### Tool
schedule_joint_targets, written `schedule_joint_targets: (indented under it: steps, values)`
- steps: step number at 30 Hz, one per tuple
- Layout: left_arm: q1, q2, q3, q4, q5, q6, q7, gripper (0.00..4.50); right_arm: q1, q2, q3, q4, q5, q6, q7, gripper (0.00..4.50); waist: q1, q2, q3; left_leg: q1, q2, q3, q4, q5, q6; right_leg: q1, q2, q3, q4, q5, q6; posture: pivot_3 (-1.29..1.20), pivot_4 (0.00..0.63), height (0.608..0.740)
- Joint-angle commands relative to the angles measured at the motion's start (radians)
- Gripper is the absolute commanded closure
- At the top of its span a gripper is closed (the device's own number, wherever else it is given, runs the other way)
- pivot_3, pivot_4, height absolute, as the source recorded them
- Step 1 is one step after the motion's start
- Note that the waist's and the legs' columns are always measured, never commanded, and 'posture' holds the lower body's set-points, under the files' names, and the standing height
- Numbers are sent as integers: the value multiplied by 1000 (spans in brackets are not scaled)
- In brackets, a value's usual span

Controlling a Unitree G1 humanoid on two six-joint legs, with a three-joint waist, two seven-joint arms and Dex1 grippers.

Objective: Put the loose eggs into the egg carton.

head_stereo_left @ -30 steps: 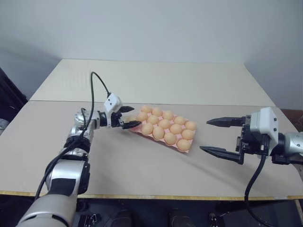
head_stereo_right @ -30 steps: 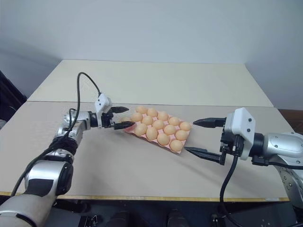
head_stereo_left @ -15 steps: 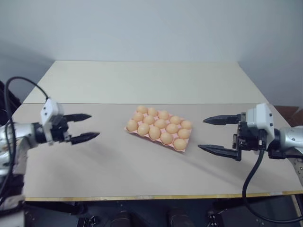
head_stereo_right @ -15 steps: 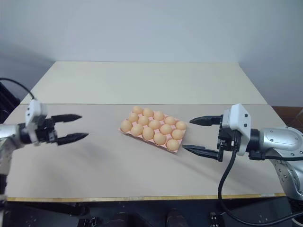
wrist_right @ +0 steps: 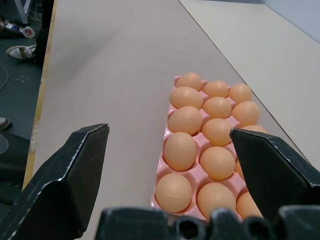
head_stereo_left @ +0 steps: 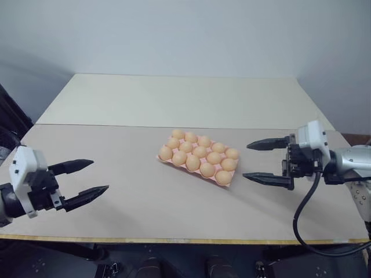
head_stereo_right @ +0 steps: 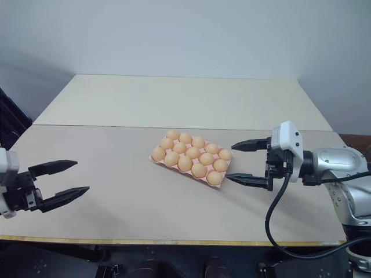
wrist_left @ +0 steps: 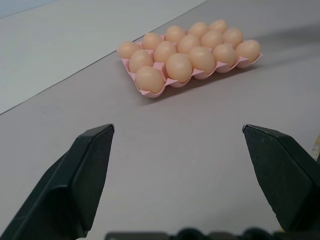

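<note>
The pink egg carton [head_stereo_left: 227, 185] lies slantwise in the middle of the table, and several pale orange eggs [head_stereo_left: 200, 152] sit in its cups; every cup I see holds one. My left gripper [head_stereo_left: 98, 175] hovers open and empty near the front left of the table, far from the carton. My right gripper [head_stereo_left: 246, 160] is open and empty just right of the carton's right end, its fingers pointing at it. From the left wrist the carton [wrist_left: 145, 91] with its eggs [wrist_left: 178, 66] lies well beyond that gripper [wrist_left: 178, 128]. From the right wrist the carton [wrist_right: 159, 172] lies close ahead of that gripper [wrist_right: 169, 129].
The table [head_stereo_left: 145, 202] is made of two tan tops with a seam [head_stereo_left: 116, 124] running across behind the carton. Its front edge [head_stereo_left: 174, 239] is close to me. Past the table's edge in the right wrist view, shoes [wrist_right: 20, 51] stand on the dark floor.
My left gripper has pulled back from the carton's left end to the front left of the table, still open. The right gripper edged slightly closer to the carton.
</note>
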Motion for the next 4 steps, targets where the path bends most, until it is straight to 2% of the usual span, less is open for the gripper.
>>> schedule_joint_targets:
  steps: [1, 4]
  values:
    - [14, 10, 37, -37, -37, 6, 24, 27, -21, 4, -4, -7, -5, -25, 10, 0, 0, 0, 0, 0, 0, 0, 0, 0, 0, 0, 0, 0, 0, 0, 0, 0, 150, 740]
    - [10, 29, 34, -28, -51, 21, 43, 27, -19, 7, -6, -8, -9, -24, 14, 0, -1, 0, 0, 0, 0, 0, 0, 0, 0, 0, 0, 0, 0, 0, 0, 0, 150, 740]
